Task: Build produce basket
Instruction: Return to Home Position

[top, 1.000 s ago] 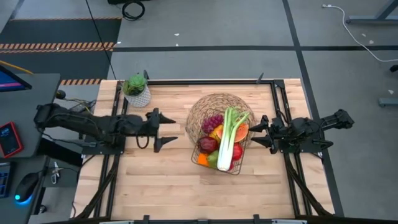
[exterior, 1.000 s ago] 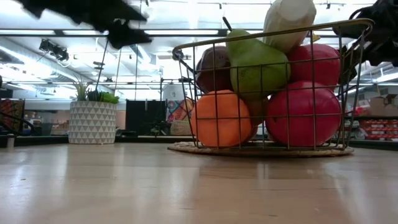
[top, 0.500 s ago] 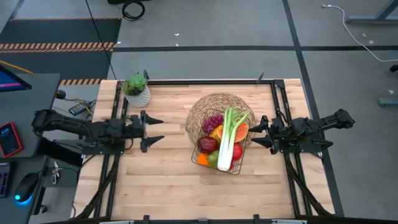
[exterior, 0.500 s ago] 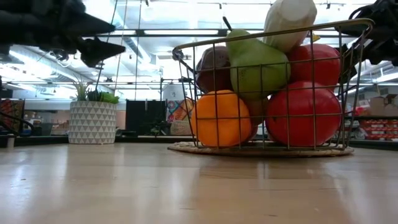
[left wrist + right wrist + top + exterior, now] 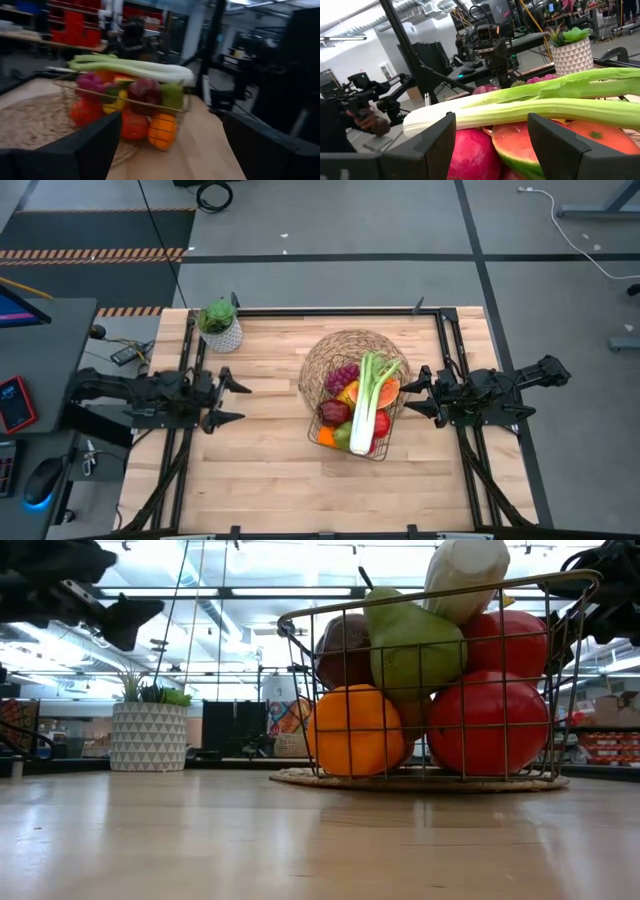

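We see the left gripper (image 5: 244, 402), fingers spread and empty, drawn back toward the left edge of the pale wooden table (image 5: 270, 470) since a second ago. The gold-coloured wire-mesh basket (image 5: 330, 610) now sits well ahead of it, filled with assorted fruit and vegetable produce (image 5: 372, 395). The right gripper (image 5: 408, 398), also spread, has not moved, and the basket is just before its tips.

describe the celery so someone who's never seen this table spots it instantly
On the wooden table, right of centre, a wire basket stands on a round woven mat. The celery lies on top of its fruit: the only long pale-green stalk, whitish at one end, among rounded pieces.
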Robot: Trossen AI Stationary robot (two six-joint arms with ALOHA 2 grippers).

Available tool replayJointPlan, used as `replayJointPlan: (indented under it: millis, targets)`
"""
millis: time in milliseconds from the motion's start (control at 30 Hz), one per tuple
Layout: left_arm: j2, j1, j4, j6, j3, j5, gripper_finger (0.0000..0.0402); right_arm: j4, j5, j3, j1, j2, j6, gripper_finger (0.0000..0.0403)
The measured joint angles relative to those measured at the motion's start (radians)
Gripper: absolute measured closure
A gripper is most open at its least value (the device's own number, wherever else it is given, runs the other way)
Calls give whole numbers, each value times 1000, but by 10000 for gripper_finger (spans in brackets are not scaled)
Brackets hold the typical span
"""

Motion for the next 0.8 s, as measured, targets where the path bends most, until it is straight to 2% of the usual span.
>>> replayJointPlan:
  millis: [133, 367, 800]
  targets:
    - [-61, 0, -89, -19, 0, 35, 47, 0, 0, 0, 0, 0, 0, 153]
    - [-61, 0, -99, -237, 0, 36, 47, 0, 0, 0, 0, 0, 0, 153]
    - [-61, 0, -99, -227, 0, 35, 47, 0, 0, 0, 0, 0, 0, 153]
